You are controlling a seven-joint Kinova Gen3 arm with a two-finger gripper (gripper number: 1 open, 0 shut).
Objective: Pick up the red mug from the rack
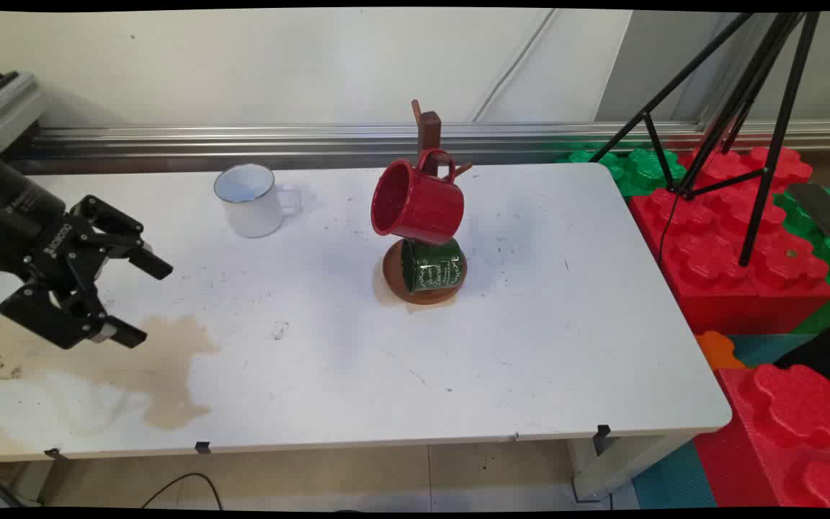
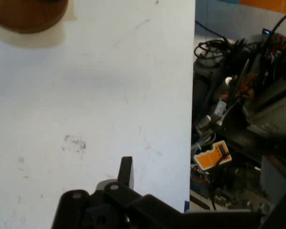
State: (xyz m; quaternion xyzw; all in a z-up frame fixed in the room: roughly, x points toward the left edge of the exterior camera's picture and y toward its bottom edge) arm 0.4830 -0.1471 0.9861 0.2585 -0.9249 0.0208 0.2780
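The black gripper (image 1: 143, 299) hangs wide open and empty over the table (image 1: 545, 360) at its left, above a brown stain (image 1: 163, 360) (well apart from the white mug (image 1: 248, 200), farther right, and the rack (image 1: 426, 209) bearing the red mug (image 1: 415, 202) and green mug (image 1: 433, 265))

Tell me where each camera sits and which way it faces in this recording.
Main view: fixed above the near side of the white table, looking down across it to the wall; it shows the black two-finger gripper, open and empty, above a brown stain, well left of the wooden mug stand with a red mug and a green mug.
Hand view: on the hand, looking along the gripper over the table to cluttered equipment beyond its edge.
Shared: table, gripper, and the stand's round base.
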